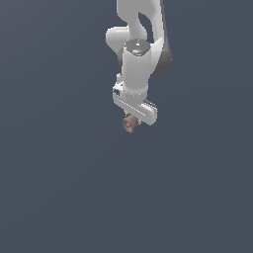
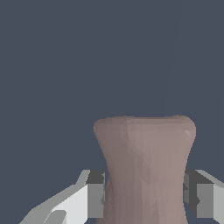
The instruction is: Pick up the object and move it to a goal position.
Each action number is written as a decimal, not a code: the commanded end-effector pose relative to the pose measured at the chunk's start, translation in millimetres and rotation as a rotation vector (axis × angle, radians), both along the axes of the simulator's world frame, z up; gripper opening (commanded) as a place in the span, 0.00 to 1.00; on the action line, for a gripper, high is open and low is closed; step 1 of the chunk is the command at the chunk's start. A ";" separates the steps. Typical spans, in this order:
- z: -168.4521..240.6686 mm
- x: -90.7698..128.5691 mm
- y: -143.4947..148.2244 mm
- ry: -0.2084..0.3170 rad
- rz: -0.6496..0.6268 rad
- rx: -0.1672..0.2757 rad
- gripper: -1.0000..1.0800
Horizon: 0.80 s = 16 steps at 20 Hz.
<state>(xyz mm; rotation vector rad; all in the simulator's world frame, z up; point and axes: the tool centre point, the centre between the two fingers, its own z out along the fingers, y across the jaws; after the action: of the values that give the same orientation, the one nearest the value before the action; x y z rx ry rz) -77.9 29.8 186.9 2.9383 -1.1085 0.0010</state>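
Observation:
The object (image 1: 129, 124) is a small reddish-brown stubby piece with a paler round end. In the exterior view it pokes out just below the white gripper (image 1: 133, 120), which points down from the arm. In the wrist view the object (image 2: 144, 148) fills the gap between the two fingers. It has a narrow waist and a flared wider end pointing away from the camera. The gripper (image 2: 144, 197) has its grey pads (image 2: 96, 194) pressed against both sides of the waist, so it is shut on the object. The fingertips are hidden in the exterior view.
The white arm (image 1: 141, 44) comes down from the top of the exterior view. Around it there is only a plain dark grey-blue surface (image 1: 59, 188). No goal marker shows in either view.

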 end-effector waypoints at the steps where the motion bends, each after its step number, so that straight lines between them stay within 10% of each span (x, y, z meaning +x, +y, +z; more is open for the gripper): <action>1: 25.4 -7.2 17.0 -0.001 0.000 -0.001 0.00; 16: 137.4 -33.6 94.8 0.000 0.000 -0.001 0.00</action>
<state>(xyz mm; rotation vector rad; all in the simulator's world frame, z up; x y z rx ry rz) -109.7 119.3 316.8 2.9388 -1.1066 0.0035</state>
